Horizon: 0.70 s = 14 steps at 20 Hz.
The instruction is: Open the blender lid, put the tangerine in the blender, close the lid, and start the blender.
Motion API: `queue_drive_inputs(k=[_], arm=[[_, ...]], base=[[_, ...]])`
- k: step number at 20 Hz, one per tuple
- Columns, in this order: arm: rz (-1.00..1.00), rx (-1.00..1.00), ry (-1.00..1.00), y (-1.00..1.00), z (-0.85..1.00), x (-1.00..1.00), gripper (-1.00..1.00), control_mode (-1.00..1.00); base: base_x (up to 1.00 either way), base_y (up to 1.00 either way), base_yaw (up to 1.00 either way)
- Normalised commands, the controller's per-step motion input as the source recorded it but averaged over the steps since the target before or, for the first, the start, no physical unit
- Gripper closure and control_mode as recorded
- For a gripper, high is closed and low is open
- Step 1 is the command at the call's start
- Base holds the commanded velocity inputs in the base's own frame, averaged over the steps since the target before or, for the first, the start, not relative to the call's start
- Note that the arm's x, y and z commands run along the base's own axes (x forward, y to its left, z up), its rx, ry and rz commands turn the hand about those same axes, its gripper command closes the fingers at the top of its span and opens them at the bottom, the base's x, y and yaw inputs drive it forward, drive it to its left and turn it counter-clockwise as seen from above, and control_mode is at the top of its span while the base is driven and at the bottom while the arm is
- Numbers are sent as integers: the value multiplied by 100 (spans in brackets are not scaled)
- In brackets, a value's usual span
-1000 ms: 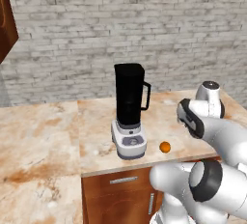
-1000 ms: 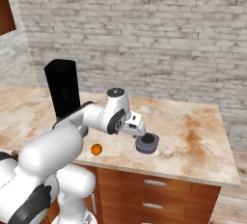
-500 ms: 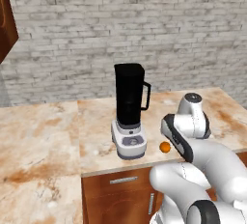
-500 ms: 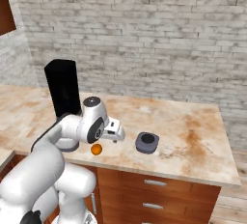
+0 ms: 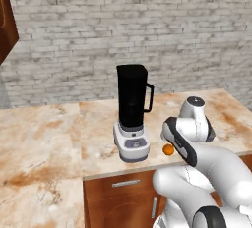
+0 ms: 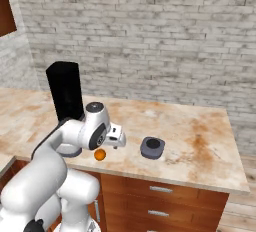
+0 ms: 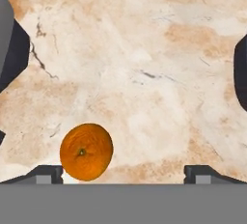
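The tangerine (image 7: 86, 151) sits on the counter (image 7: 144, 63) below the spread, empty fingers (image 7: 14, 49), but off-centre: in the hand view it lies low and close to the left finger, well apart from the right one. Being round, it sets no grasp axis. From the right base view the gripper (image 6: 119, 137) hovers just above and beside the fruit. The lid (image 6: 152, 147) rests on the counter to the right, off the blender (image 5: 131, 111), whose jar stands open.

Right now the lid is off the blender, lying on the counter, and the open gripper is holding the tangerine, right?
Not quite. The gripper holds nothing: in the hand view the tangerine lies on the counter between open jaws. The lid is off the blender, as you said.
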Motion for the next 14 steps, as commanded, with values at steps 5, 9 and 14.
queue_drive_inputs(k=[5, 9, 14], arm=[[5, 0, 6, 31, -20, 0, -100, -100], [2, 0, 8, 28, -35, 0, -100, -100], [0, 0, 7, 2, -41, 0, -100, -100]], base=[[0, 0, 0], [0, 0, 0], [0, 0, 0]])
